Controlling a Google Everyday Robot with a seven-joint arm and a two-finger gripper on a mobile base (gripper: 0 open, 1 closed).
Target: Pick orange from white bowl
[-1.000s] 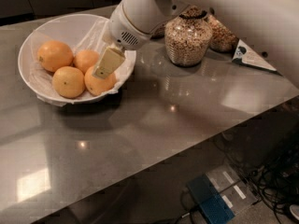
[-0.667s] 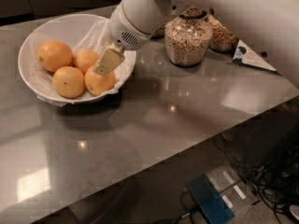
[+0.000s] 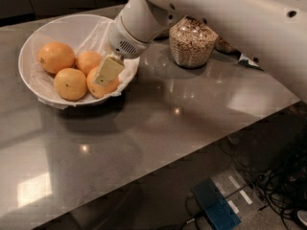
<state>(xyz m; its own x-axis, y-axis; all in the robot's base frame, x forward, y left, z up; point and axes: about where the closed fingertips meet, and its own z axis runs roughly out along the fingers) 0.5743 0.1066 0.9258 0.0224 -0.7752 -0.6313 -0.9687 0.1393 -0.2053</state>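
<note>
The white bowl (image 3: pixel 72 28), lined with crinkled white paper, stands at the back left of the grey counter. Several near-identical oranges lie in it: one at the left (image 3: pixel 56 56), one in the middle (image 3: pixel 88 61), one at the front (image 3: pixel 70 84) and one at the right (image 3: pixel 101 86). My gripper (image 3: pixel 109 71) reaches down from the white arm into the bowl's right side. It sits right over the top of the right-hand orange and hides part of it. I cannot tell whether it touches or holds that orange.
A glass jar of cereal (image 3: pixel 192 42) stands right of the bowl, close behind my arm, with a second jar (image 3: pixel 225 44) partly hidden behind it. The counter's front edge (image 3: pixel 192 150) runs diagonally; below it lie cables and a blue box (image 3: pixel 216 207) on the floor.
The gripper has come down slightly toward the right-hand orange. The oranges and the bowl have not moved.
</note>
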